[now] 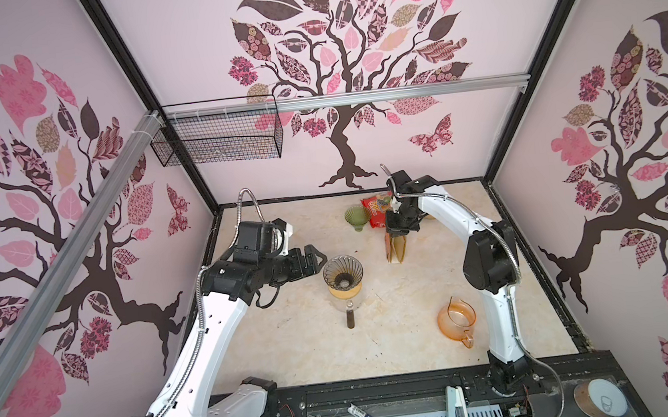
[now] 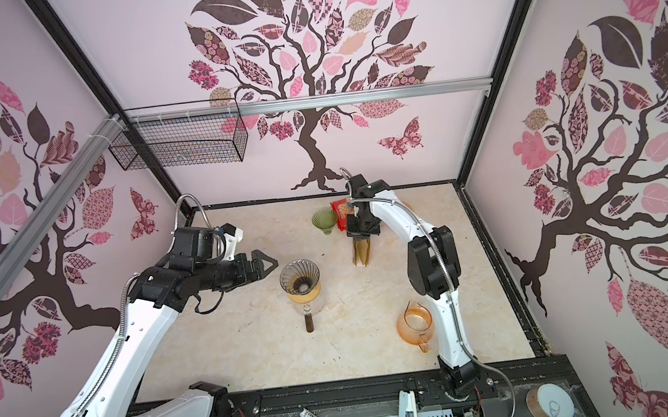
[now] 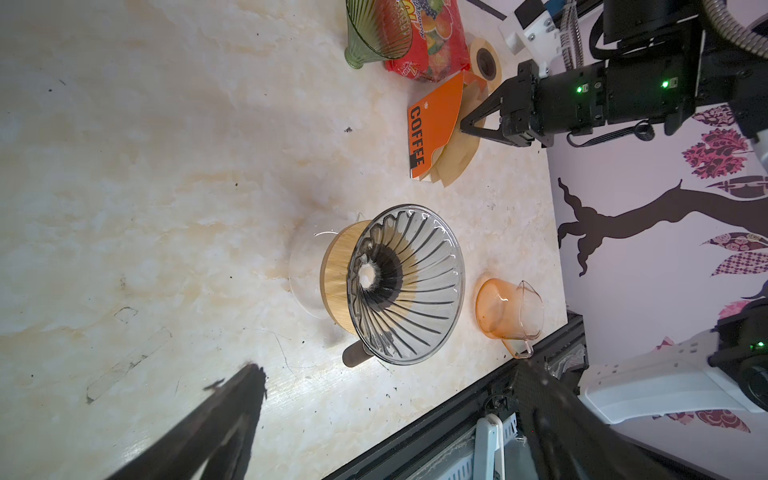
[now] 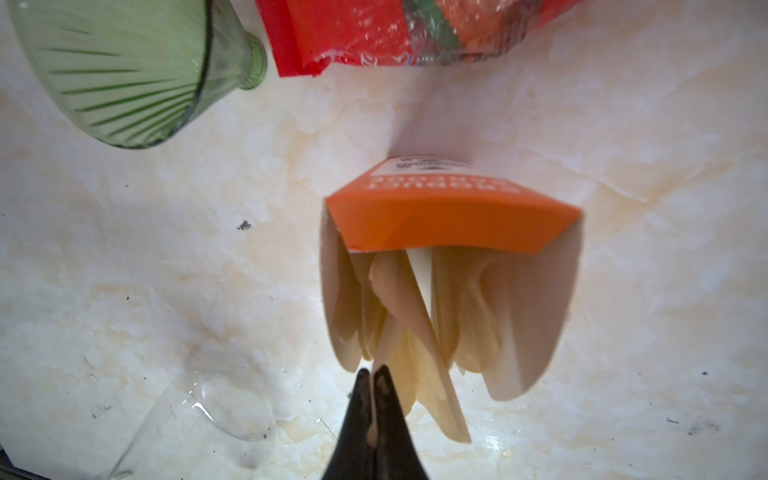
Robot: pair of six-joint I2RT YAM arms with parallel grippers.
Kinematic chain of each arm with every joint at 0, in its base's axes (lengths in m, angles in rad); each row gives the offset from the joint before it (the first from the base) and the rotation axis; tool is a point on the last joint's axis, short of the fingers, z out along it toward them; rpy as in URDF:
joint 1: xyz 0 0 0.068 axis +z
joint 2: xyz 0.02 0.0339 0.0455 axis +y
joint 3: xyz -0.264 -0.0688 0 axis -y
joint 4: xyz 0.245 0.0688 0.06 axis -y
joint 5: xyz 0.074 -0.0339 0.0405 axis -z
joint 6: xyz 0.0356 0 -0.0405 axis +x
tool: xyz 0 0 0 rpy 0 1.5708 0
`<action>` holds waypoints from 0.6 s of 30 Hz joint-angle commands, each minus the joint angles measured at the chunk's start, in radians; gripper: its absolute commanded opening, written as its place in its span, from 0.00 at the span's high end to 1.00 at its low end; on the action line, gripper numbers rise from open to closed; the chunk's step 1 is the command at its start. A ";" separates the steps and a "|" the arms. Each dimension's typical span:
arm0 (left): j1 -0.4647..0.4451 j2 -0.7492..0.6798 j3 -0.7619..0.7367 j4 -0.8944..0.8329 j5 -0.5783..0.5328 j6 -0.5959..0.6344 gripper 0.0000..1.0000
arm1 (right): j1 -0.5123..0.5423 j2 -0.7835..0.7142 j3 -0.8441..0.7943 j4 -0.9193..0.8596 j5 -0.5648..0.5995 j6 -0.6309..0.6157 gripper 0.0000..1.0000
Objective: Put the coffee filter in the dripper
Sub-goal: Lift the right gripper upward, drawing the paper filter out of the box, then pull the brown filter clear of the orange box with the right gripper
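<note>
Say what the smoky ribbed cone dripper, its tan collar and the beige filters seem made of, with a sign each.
Smoky ribbed cone dripper: glass or clear plastic, glossy; see-through, with glints on the rim.
Tan collar: likely wood or bamboo, matt, fine straight grain.
Beige filters: thin unbleached paper, matt; sheets curl and fan out.
</note>
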 commanded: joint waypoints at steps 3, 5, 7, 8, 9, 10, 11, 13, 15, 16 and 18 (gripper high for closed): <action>0.007 -0.022 -0.029 0.013 0.003 -0.003 0.03 | 0.001 -0.021 0.066 -0.072 0.009 -0.026 1.00; 0.009 -0.022 -0.029 0.013 0.005 -0.003 0.03 | 0.000 -0.015 0.082 -0.086 0.007 -0.031 1.00; 0.009 -0.023 -0.030 0.014 0.005 -0.002 0.03 | -0.002 -0.009 0.100 -0.102 0.003 -0.036 1.00; 0.009 -0.025 -0.031 0.013 0.005 -0.002 0.03 | -0.002 -0.007 0.106 -0.108 0.000 -0.039 1.00; 0.009 -0.024 -0.033 0.013 0.004 -0.003 0.03 | -0.002 -0.008 0.111 -0.112 -0.004 -0.039 1.00; 0.009 -0.026 -0.034 0.013 0.005 -0.004 0.03 | -0.003 -0.010 0.112 -0.115 -0.008 -0.040 1.00; 0.010 -0.026 -0.035 0.013 0.005 -0.003 0.03 | -0.004 -0.012 0.118 -0.117 -0.011 -0.040 1.00; 0.010 -0.026 -0.036 0.013 0.005 -0.003 0.03 | -0.003 -0.017 0.119 -0.122 -0.016 -0.039 1.00; 0.012 -0.027 -0.035 0.014 0.005 -0.004 0.03 | -0.003 -0.022 0.120 -0.123 -0.022 -0.034 1.00; 0.012 -0.028 -0.035 0.014 0.005 -0.004 0.03 | -0.003 -0.024 0.120 -0.124 -0.023 -0.033 1.00; 0.013 -0.029 -0.036 0.013 0.005 -0.004 0.03 | -0.003 -0.025 0.149 -0.130 -0.006 -0.031 1.00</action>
